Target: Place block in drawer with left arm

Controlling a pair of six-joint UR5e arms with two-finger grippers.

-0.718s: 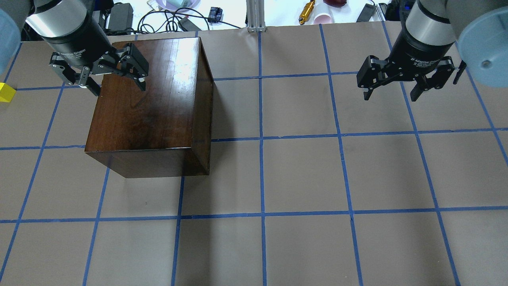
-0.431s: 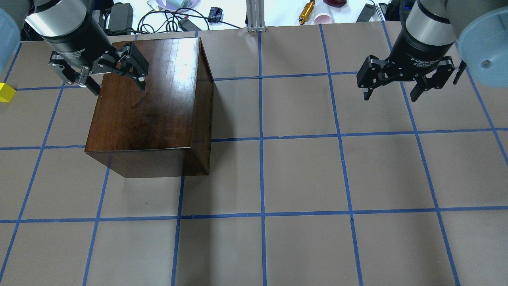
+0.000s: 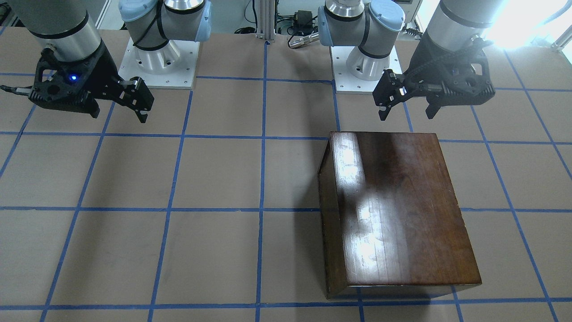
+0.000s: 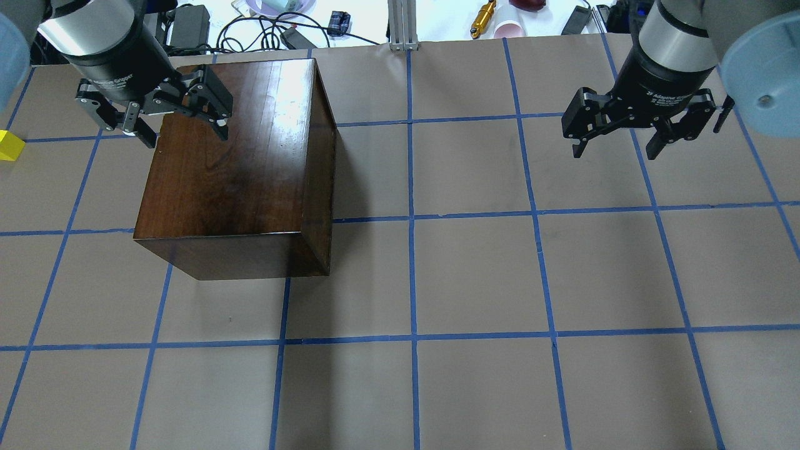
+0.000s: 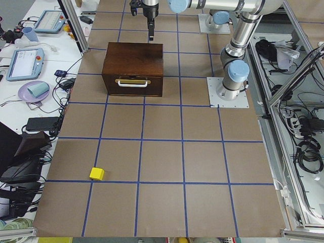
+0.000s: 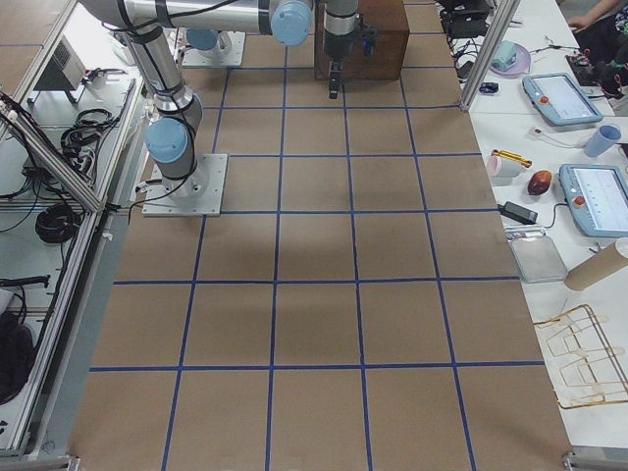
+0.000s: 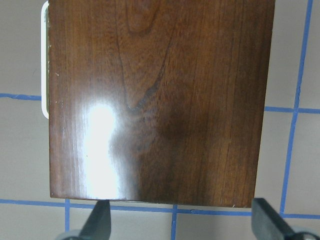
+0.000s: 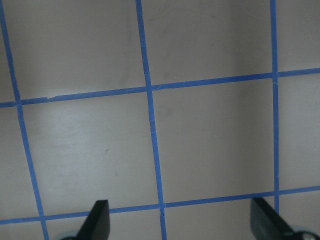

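Note:
The yellow block lies on the table at the far left edge of the overhead view, and by itself in the exterior left view. The drawer is shut in the dark wooden box; its front has a pale handle and faces the block's end of the table. My left gripper hangs open and empty above the box's edge, also seen from the front and over the glossy top. My right gripper is open and empty over bare table.
Blue tape lines grid the brown table. Cables, adapters and small items lie beyond the far edge. Both arm bases stand at the robot's side. Screens and cups sit on a side bench.
My left gripper has stayed in place, still open. The right gripper, box and block have not moved.

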